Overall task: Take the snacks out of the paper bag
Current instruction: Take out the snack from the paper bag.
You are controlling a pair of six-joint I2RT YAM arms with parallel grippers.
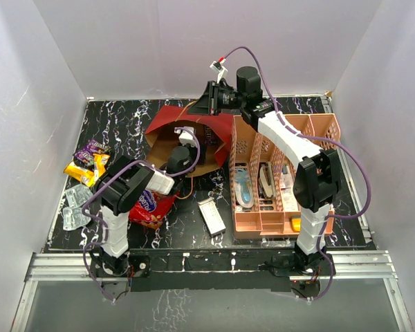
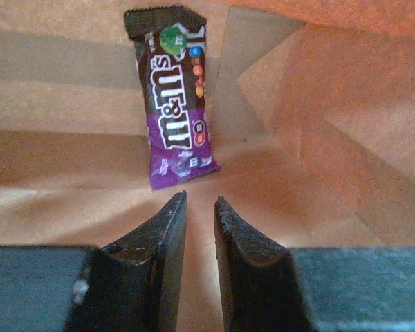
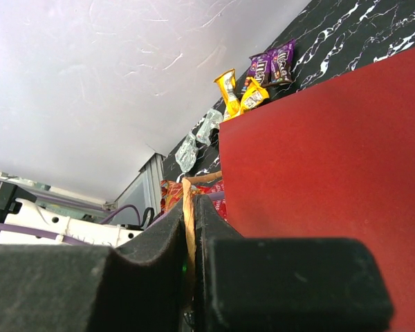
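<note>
The paper bag (image 1: pixel 167 119) lies on its side at the middle of the table (image 1: pixel 124 117), just left of the pink rack (image 1: pixel 318 128), its brown inside facing the arms. The right gripper (image 3: pixel 191 207) is closed on a tan strip at the bag's upper edge; whether that strip is the rim or a handle cannot be told. The left arm reaches into the mouth, and the left gripper (image 2: pixel 199 200) sits inside with its jaws a narrow gap apart and nothing between them. Just beyond its tips a purple and brown candy packet (image 2: pixel 173 97) leans against the bag's back wall, not touching the gripper. Outside the bag, purple packets (image 1: pixel 93 149) and orange-yellow packets (image 1: pixel 83 169) lie together near the table's left edge, with clear wrappers (image 1: pixel 72 204) nearer the arms. A red packet (image 1: pixel 151 211) lies partly under the left arm, and a white box (image 1: pixel 211 216) sits between it and the rack.
</note>
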